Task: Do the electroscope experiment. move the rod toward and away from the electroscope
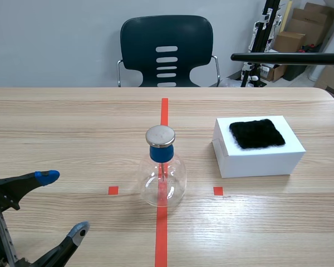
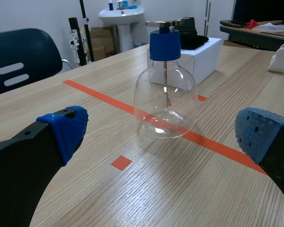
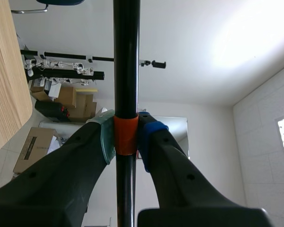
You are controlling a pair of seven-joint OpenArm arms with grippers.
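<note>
The rod (image 1: 289, 57) is a long, slim, smooth black cylinder, held level high at the scene's right, with its tip pointing left. Its other end is cut off at the right edge, and the arm that carries it does not show in the scene view. In the right wrist view the right gripper (image 3: 126, 136) is clamped on the rod (image 3: 126, 56), with its soft pads pressed against an orange-red band (image 3: 126, 144) wrapped round the shaft.

The electroscope (image 1: 162, 178) stands upright on the red tape line (image 1: 161, 239) at the middle of the wooden table (image 1: 72, 122), well apart from the rod. It is a clear, bulbous glass flask with a blue stopper (image 1: 161, 153) and a flat round metal disc (image 1: 160, 135) on top. A thin metal stem hangs inside the flask. Reflections in the glass make it hard to tell how the leaves at the stem's foot lie.

The left gripper (image 1: 64, 203) rests low at the near left, with its blue dotted pads spread wide and nothing between them. From its own camera, the electroscope (image 2: 165, 94) stands ahead of the left gripper (image 2: 163, 135).

To the right of the flask is a white rectangular box (image 1: 259, 158) with a square of black, fuzzy cloth (image 1: 257, 133) lying on top. A dark plastic chair (image 1: 167, 50) stands at the table's far side.
</note>
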